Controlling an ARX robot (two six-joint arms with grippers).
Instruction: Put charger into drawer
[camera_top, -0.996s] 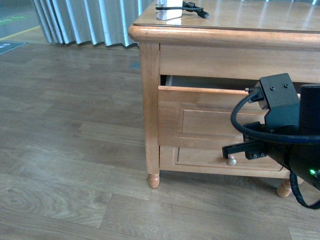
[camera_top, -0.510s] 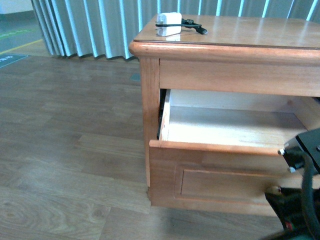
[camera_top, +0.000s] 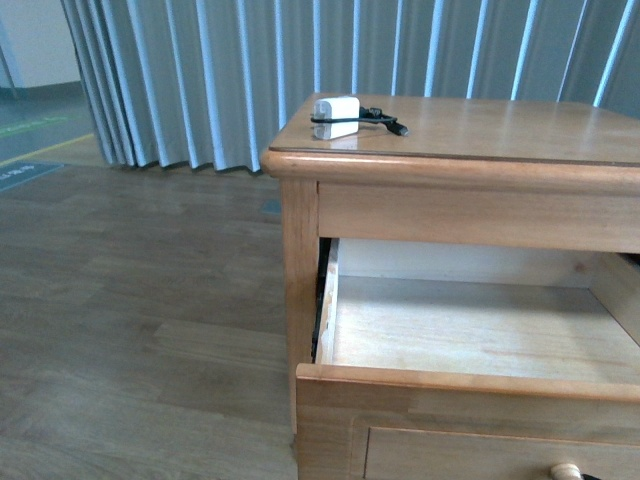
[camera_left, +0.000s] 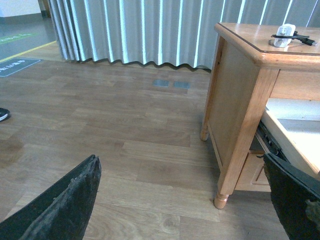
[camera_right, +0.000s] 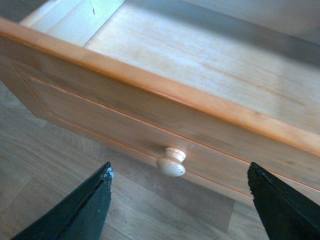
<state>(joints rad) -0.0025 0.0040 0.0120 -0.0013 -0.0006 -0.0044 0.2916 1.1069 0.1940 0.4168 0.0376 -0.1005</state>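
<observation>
The white charger (camera_top: 336, 111) with its black coiled cable lies on the near left corner of the wooden cabinet top (camera_top: 500, 135); the left wrist view shows the charger (camera_left: 286, 36) far off. The drawer (camera_top: 460, 385) stands pulled out, its light interior bare, its pale knob (camera_right: 171, 162) on the front panel. My right gripper (camera_right: 180, 200) is open just in front of the knob, fingers (camera_right: 82, 205) wide apart, touching nothing. Over the floor beside the cabinet my left gripper (camera_left: 185, 200) hangs open and holds nothing. Neither arm shows in the front view.
Grey vertical blinds (camera_top: 250, 70) hang behind the cabinet. Wooden plank floor (camera_left: 110, 130) spreads to the left of it. A turned cabinet leg (camera_left: 220, 197) stands near my left gripper. A lower drawer front (camera_left: 252, 175) sits under the open drawer.
The drawer went from barely ajar to pulled far out. The right arm has dropped out of the front view, and that view has risen to show more of the blinds.
</observation>
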